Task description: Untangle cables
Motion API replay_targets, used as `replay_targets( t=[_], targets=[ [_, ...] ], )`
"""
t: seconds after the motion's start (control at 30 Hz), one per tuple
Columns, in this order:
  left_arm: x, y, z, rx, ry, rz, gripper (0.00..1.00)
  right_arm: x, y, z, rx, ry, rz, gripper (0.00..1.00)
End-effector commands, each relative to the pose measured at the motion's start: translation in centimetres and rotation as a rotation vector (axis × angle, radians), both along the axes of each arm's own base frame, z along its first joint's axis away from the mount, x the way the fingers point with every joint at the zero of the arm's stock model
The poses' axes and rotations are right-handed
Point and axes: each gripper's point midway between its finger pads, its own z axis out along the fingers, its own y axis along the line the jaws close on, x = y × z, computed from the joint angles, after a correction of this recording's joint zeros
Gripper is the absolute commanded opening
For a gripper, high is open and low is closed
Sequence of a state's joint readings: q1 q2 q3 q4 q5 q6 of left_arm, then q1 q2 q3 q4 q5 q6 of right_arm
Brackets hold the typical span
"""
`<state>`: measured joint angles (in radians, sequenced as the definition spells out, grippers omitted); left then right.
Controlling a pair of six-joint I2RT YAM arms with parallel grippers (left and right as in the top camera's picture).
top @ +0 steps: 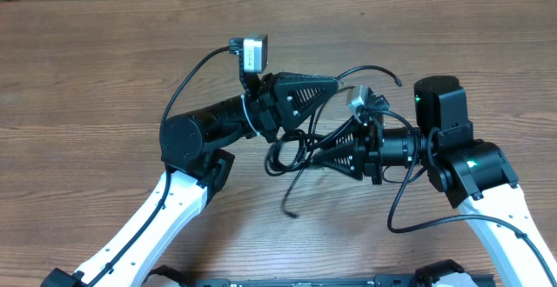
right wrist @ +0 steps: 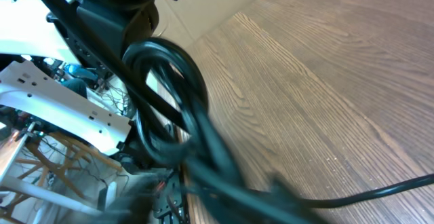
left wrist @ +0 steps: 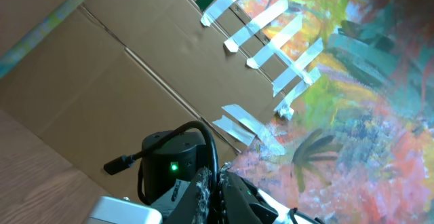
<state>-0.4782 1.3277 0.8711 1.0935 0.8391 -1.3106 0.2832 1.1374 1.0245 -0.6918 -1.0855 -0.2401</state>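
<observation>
**Overhead:** the cables [top: 287, 167] knot together, partly covered by the left gripper [top: 335, 83] and right gripper [top: 315, 156], so single cords cannot be told apart. 
**Right wrist:** the near cords are blurred. 
**Left wrist:** the fingers [left wrist: 247, 207] are cut off by the lower edge. 
The left gripper is shut and the right gripper is partly open.

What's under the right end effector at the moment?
Black cables hang in loops at the right end effector, above the wooden table. How they cross directly under it, and whether it grips them, is covered.
</observation>
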Motion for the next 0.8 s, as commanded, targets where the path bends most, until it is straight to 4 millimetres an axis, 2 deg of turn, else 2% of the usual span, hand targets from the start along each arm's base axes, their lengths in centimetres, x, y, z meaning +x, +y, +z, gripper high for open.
replay_targets(
  t=[0.0,0.03,0.1,0.13,0.17,0.2,0.37,0.53,0.6,0.77],
  targets=[
    [-0.6,0.7,2.4,-0.051,-0.036,0.019,0.04,-0.5,0.2,0.4,0.014,0.001,0.019,0.07],
    [-0.5,0.7,2.4,-0.051,-0.037,0.023,0.12,-0.5,0.2,0.4,0.014,0.006,0.018,0.04],
    [-0.4,0.9,2.4,-0.046,-0.056,0.037,0.42,-0.5,0.1,0.3,0.013,0.009,0.018,0.04],
    [-0.2,0.9,2.2,-0.038,-0.069,0.051,0.75,-0.5,0.1,0.3,0.013,0.013,0.018,0.04],
    [0.1,1.0,2.0,-0.028,-0.073,0.062,0.96,-0.6,0.2,0.4,0.018,0.015,0.023,0.04],
    [0.5,1.0,1.6,-0.007,-0.079,0.076,1.0,-0.7,0.2,0.5,0.023,0.018,0.029,0.04],
    [3.2,2.1,-2.1,0.131,0.02,0.101,1.0,-1.0,0.2,0.4,0.025,0.034,0.034,0.04],
    [4.2,4.4,-2.9,0.178,0.014,0.112,1.0,-1.0,0.1,0.3,0.022,0.041,0.033,0.04],
    [4.1,5.2,-3.3,0.205,-0.004,0.098,1.0,-0.9,0.1,0.2,0.015,0.039,0.024,0.04],
    [1.3,5.5,-5.0,0.314,-0.175,-0.043,1.0,-0.1,-0.6,0.2,0.014,0.042,-0.012,0.04]
  ],
)
